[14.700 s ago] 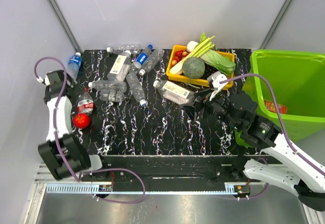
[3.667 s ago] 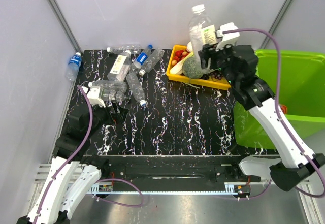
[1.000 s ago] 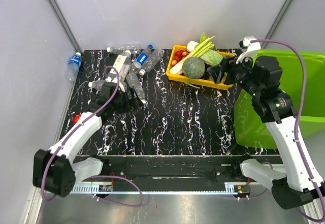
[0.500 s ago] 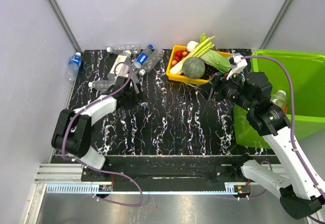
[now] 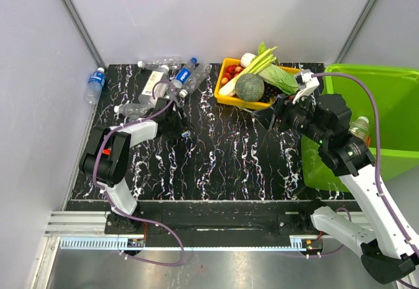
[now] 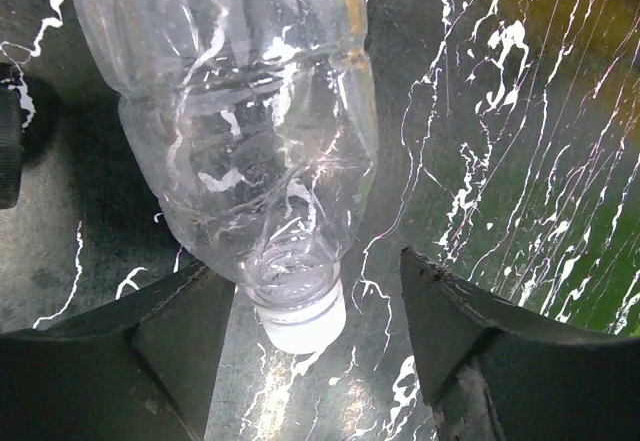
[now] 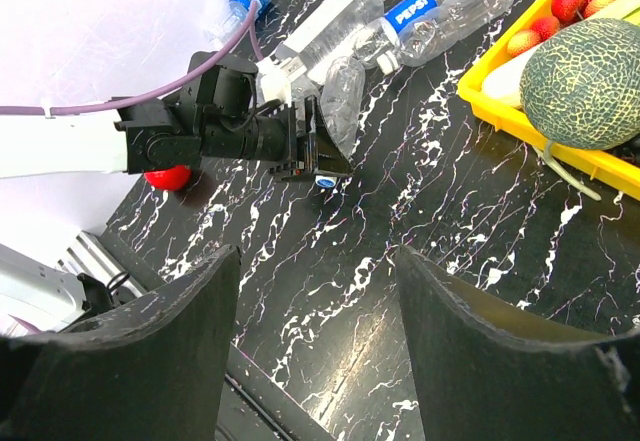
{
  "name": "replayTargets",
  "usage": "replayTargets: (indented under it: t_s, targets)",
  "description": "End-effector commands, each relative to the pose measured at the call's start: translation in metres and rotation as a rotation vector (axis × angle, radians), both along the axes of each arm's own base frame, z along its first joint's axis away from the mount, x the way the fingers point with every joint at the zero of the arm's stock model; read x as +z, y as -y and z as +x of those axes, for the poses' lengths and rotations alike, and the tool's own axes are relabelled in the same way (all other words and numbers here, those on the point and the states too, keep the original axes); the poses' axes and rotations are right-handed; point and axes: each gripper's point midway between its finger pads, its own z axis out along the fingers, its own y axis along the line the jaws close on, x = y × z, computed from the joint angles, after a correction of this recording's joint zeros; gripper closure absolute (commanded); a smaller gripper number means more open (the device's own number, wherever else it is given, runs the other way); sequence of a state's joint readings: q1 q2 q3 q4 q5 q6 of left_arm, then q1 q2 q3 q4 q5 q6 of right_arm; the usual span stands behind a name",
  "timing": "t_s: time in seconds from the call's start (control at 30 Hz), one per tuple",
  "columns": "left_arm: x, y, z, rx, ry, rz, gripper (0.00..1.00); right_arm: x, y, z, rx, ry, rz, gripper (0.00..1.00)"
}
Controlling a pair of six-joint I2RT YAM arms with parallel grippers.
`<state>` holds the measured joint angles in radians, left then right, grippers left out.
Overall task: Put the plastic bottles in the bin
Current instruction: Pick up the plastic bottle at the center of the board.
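Observation:
Several clear plastic bottles [image 5: 163,86] lie in a heap at the table's far left, and they also show in the right wrist view as bottles [image 7: 400,21]. My left gripper [image 5: 175,122] is open and straddles the neck of one clear bottle [image 6: 250,131]. Its white cap [image 6: 297,323] sits between the fingers, close to the left finger [image 6: 120,361], with a gap to the right one. The left gripper [image 6: 310,336] grips nothing. My right gripper [image 5: 283,113] hangs open and empty over the table beside the lime-green bin [image 5: 386,86]. One bottle [image 5: 359,126] lies in the bin.
A yellow tray [image 5: 226,63] with a melon [image 5: 249,86] and greens stands at the back, just left of my right gripper. A red tomato [image 7: 165,176] lies near the left arm. A blue-labelled bottle [image 5: 96,79] lies beyond the table's left edge.
The left arm has reached further into the heap and its jaws have narrowed around the bottle's neck. The right arm has barely moved and still hangs high by the bin's edge.

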<state>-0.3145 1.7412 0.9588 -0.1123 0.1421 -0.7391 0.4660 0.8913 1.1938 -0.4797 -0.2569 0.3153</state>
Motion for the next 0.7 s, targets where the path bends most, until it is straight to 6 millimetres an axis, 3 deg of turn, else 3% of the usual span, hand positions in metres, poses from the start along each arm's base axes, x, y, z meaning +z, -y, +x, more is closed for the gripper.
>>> replayTargets:
  t_s: [0.0,0.13,0.37,0.53,0.67]
  targets:
    - [0.01,0.006,0.012,-0.009,0.055,-0.017,0.31,0.001,-0.004,-0.002,0.016,-0.003,0.012,0.31]
    - [0.004,0.004,0.006,-0.01,0.048,-0.015,0.37,0.009,-0.003,-0.002,0.009,0.009,0.024,0.31]
    - [0.019,0.008,-0.003,-0.054,0.069,-0.04,0.71,0.009,0.002,-0.007,-0.008,0.016,0.028,0.3]
    - [0.051,0.012,-0.013,-0.084,0.133,-0.08,0.87,-0.003,0.011,-0.011,-0.036,0.001,-0.005,0.29]
    - [0.095,0.019,-0.023,-0.125,0.24,-0.131,0.95,-0.001,0.012,-0.015,-0.03,0.013,-0.002,0.29]
